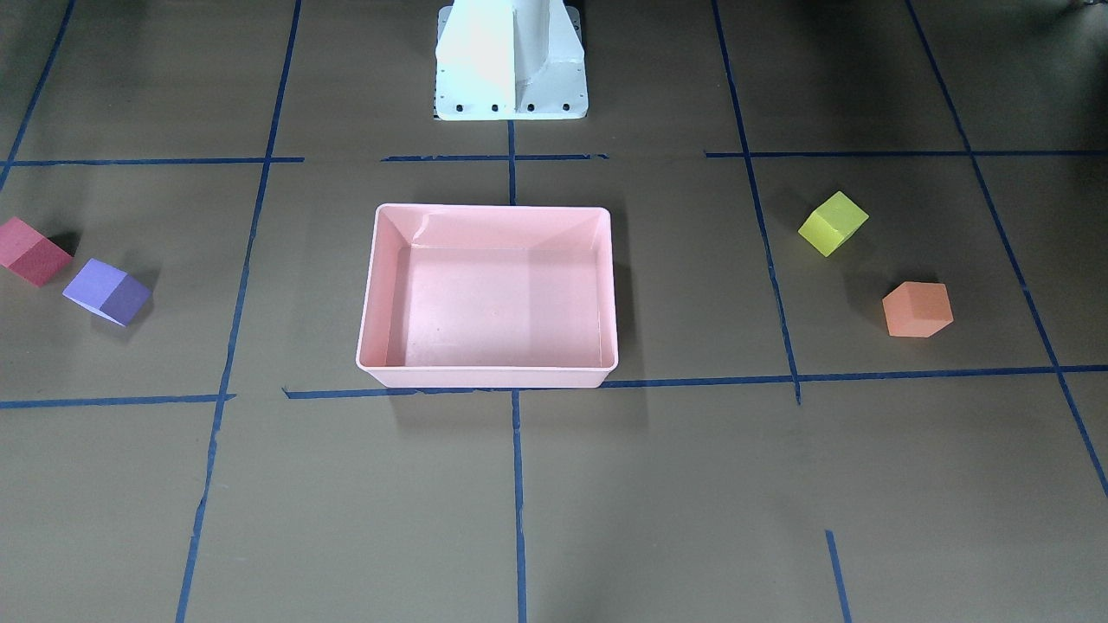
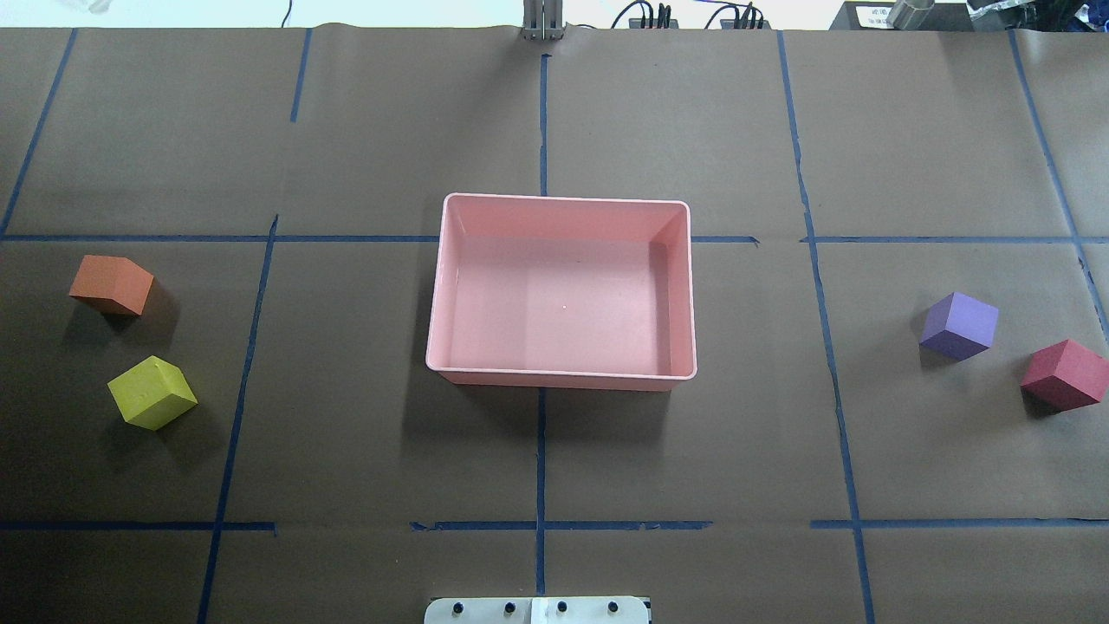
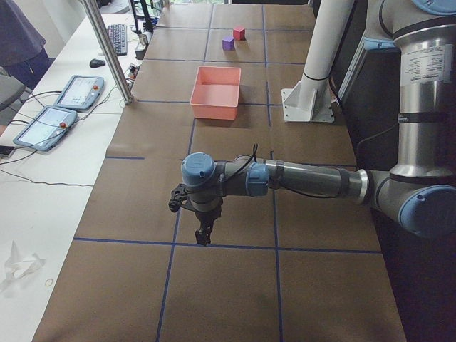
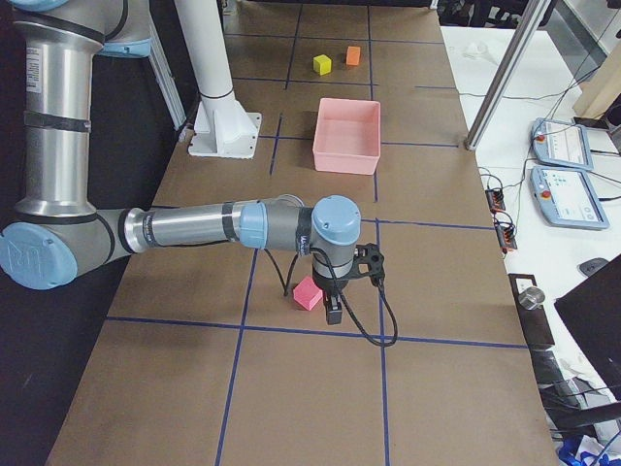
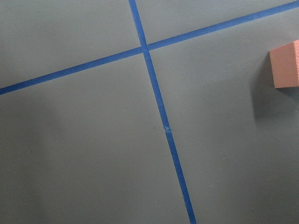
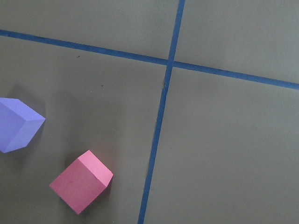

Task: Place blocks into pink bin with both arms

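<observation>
The pink bin [image 2: 563, 201] sits empty at the table's middle; it also shows in the front view [image 1: 493, 208]. The orange block [image 2: 111, 284] and yellow block [image 2: 152, 393] lie on my left side. The purple block [image 2: 958, 325] and red block [image 2: 1064, 374] lie on my right side. My left gripper [image 3: 201, 231] points down over the table; the orange block [image 5: 286, 65] shows at its wrist view's right edge. My right gripper [image 4: 333, 311] hangs well above the level of the red block [image 4: 309, 292]. Both grippers are open.
The white pedestal base [image 1: 511, 61] stands behind the bin. Blue tape lines [image 2: 541, 459] grid the brown table. A side bench with tablets [image 3: 78, 92] and a metal post [image 3: 107, 50] runs along the far edge.
</observation>
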